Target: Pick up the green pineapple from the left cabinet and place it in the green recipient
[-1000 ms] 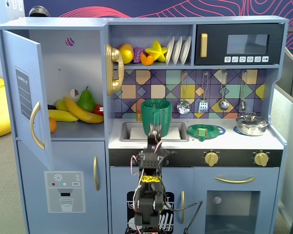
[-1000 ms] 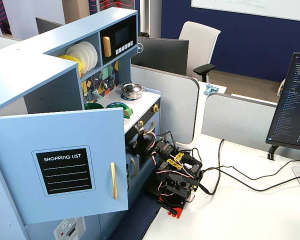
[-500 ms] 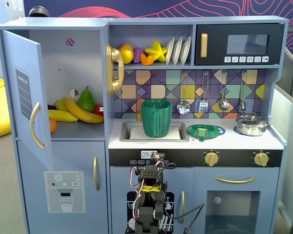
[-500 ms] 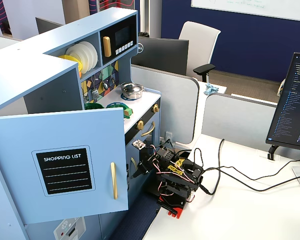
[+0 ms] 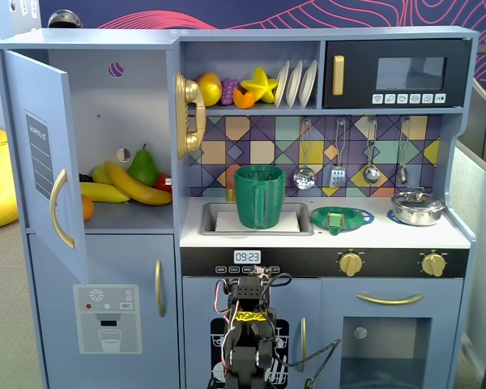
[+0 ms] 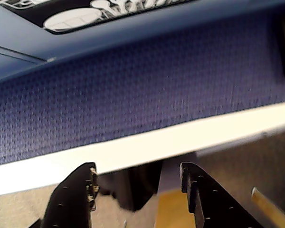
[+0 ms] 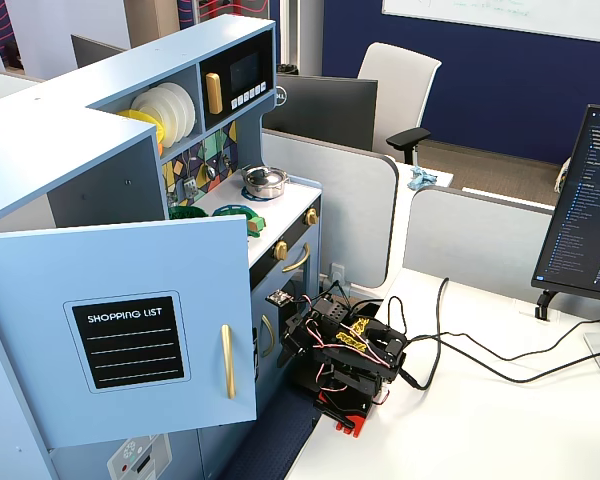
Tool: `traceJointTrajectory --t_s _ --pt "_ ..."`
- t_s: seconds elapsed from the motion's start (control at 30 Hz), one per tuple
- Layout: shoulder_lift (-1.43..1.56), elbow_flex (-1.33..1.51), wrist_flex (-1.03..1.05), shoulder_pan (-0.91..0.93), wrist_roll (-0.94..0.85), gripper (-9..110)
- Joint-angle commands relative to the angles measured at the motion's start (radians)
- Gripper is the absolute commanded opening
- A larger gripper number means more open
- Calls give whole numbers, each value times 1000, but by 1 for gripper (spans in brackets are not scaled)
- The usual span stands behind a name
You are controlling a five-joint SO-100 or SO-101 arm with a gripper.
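The black two-finger gripper (image 6: 137, 183) is hanging low with its fingers apart and empty. The tall dark green ribbed pitcher cup (image 5: 259, 196) is standing in the sink, right of the light-blue cupboard with open door (image 5: 44, 166). No green pineapple is showing; I cannot tell where it is.

The arm (image 5: 245, 332) sits folded low on its base, its joints tucked close together and its wiring looped loosely over the top, as the fixed view from the side (image 7: 345, 350) also shows. The gripper (image 6: 137, 178) points downward in the wrist view, its two dark fingers (image 6: 71, 197) entering from the bottom edge, spread apart with a clear gap and nothing held between them.
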Motion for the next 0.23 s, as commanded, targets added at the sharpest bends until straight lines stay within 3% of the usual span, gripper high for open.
traceJointTrajectory --t_s 0.0,0.2 --pt "-12 -5 178 -9 -38 16" --pt "-12 -5 204 14 -48 18"
